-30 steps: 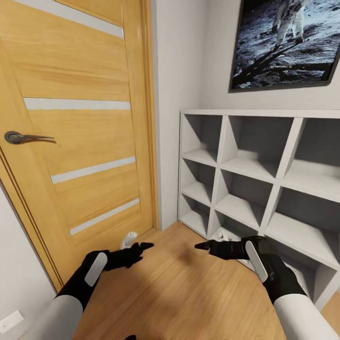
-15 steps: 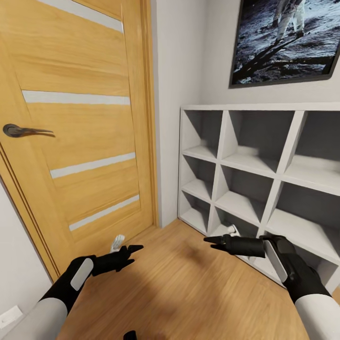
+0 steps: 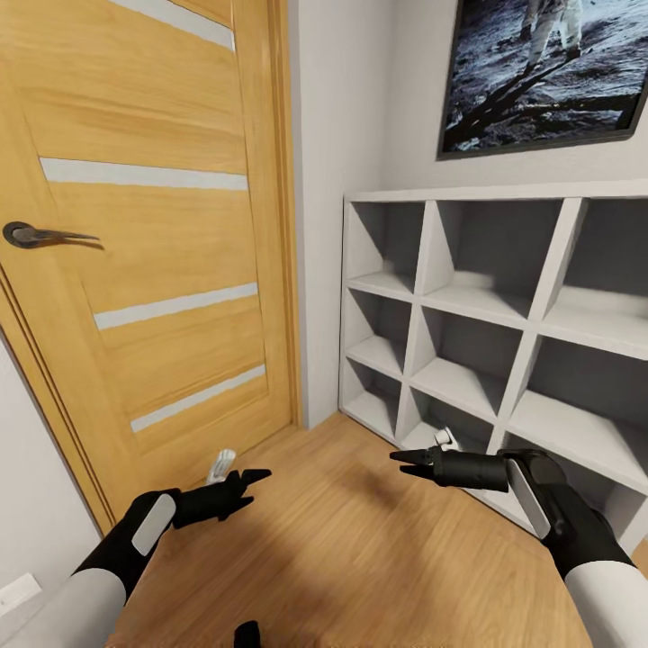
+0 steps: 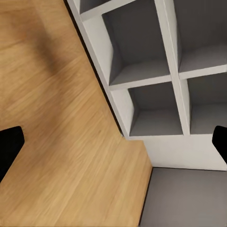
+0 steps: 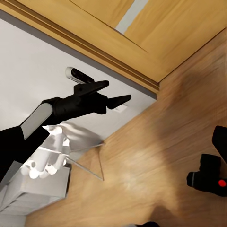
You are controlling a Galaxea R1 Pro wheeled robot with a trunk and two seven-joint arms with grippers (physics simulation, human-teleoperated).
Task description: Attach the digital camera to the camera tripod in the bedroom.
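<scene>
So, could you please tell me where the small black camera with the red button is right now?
In the right wrist view, the small black camera with the red button sits on the light wood floor, apart from the left end effector.

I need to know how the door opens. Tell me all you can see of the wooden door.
The wooden door stands shut in its matching wood frame, left of the white cubby shelf. Honey-coloured grain, crossed by pale slanting strips. A dark metal lever handle sits near its left edge, lever pointing right. Its foot meets the wood floor. Neither gripper touches it.

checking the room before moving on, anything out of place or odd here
The digital camera lies on the wood floor, an odd place for it. The door is closed and the cube shelf stands straight; both claws are open.
</scene>
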